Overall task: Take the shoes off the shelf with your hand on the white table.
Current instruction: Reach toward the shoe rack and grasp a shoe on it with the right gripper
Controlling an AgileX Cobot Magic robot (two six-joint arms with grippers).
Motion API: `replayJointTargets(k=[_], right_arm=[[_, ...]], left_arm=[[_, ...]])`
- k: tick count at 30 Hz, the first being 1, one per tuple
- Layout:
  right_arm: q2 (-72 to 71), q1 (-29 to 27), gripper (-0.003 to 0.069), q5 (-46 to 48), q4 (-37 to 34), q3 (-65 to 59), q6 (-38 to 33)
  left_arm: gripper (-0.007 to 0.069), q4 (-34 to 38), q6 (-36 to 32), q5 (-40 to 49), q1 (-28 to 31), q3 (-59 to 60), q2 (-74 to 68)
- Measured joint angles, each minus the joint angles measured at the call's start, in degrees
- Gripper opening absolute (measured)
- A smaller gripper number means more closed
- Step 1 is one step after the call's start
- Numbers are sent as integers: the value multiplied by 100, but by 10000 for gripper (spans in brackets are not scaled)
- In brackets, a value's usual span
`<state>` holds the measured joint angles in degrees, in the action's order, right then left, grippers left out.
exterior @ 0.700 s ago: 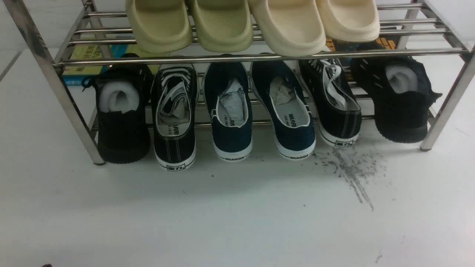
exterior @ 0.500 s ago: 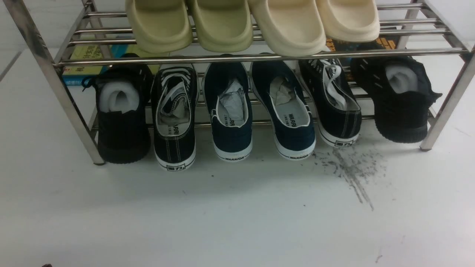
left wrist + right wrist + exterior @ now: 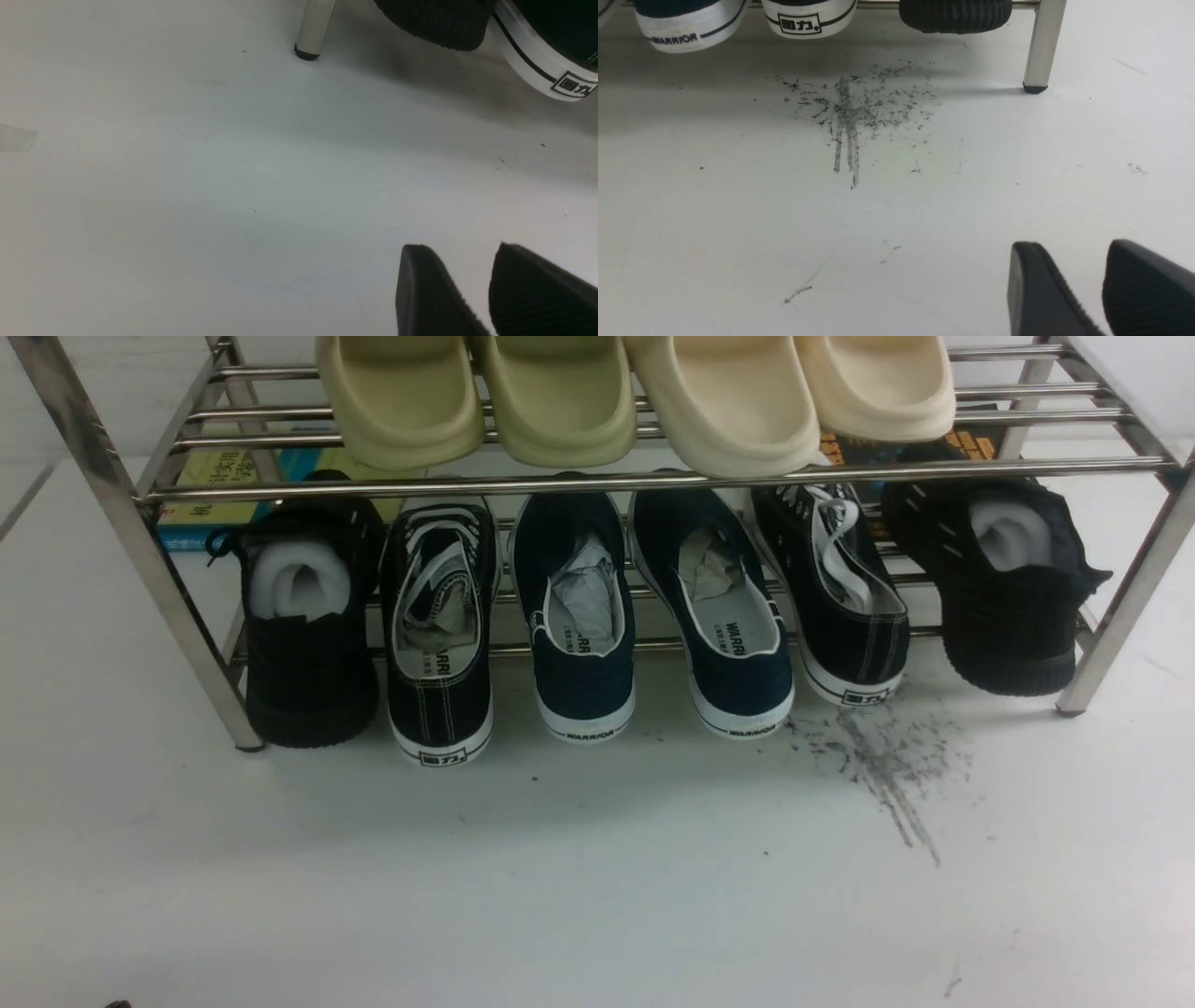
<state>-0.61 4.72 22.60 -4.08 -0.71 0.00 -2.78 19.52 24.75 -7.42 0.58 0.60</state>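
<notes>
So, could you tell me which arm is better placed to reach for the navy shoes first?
Probably the right: the right claw looks onto a navy shoe, heel marked WARRIOR, while the left claw looks only onto black sneakers.

Navy shoes [image 3: 583, 686] rest on the shelf [image 3: 607, 483]; white table [image 3: 467, 896] scuffed.

2 shoes [image 3: 579, 695] — toes hidden behind shelf [image 3: 373, 488].

Shoes [image 3: 583, 686] mid-row on shelf [image 3: 653, 482] lower tier
</notes>
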Motion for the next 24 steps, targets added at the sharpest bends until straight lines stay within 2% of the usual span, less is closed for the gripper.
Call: replayJointTargets(k=[24], right_arm=[[0,0,239,0,45,0,76]], left_arm=[[239,0,0,0,0,0,0]])
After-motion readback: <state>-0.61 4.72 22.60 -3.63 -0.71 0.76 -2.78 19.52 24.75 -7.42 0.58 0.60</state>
